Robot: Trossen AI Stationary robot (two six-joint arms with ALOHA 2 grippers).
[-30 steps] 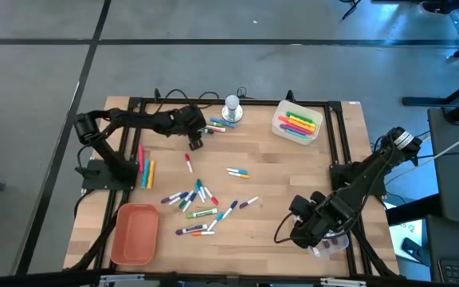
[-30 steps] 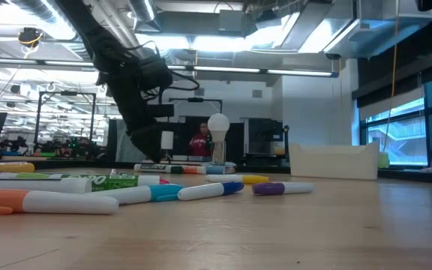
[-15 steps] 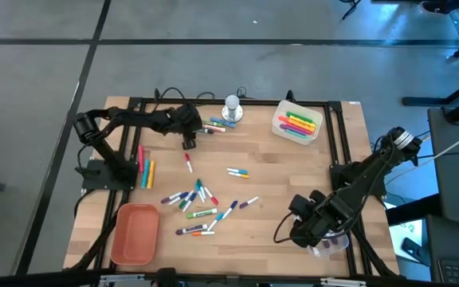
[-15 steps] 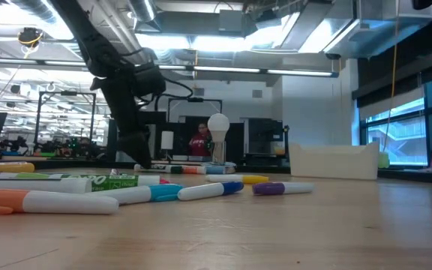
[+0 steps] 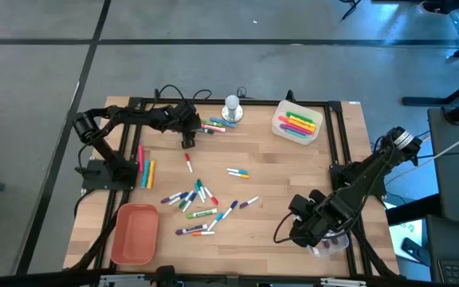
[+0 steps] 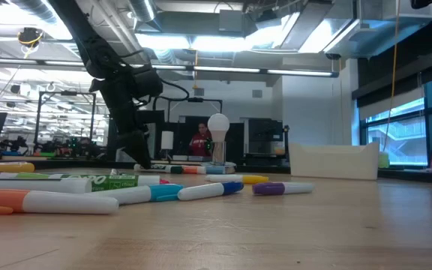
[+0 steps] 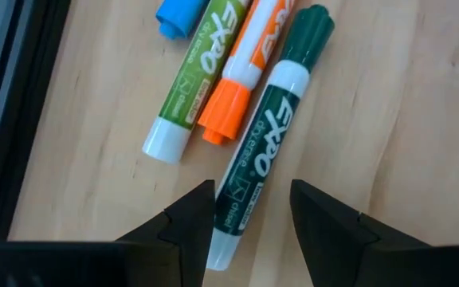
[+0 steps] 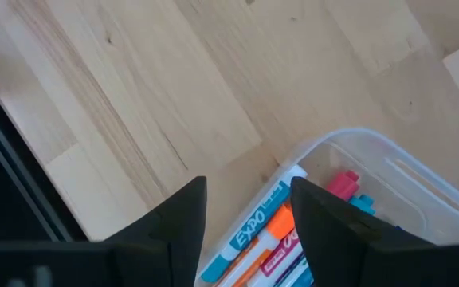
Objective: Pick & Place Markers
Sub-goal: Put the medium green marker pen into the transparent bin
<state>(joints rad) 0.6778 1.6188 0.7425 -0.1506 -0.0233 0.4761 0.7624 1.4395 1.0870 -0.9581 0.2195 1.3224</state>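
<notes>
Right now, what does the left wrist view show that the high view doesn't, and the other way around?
Only the left wrist view shows the print on the dark green marker lying between the open left gripper fingers, with an orange-capped marker and a light green marker beside it. Only the high view shows the whole table, the orange tray, the white bin and the right gripper at the near right corner. Both show the left gripper over the markers near the table's far edge.

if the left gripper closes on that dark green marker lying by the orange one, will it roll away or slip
The dark green marker looks like a smooth round barrel lying flat on the wooden table, so it could roll if nudged sideways. The orange marker beside it might check that. The left gripper is open astride its end, so closing may pinch the glossy barrel off-centre and let it swivel.
</notes>
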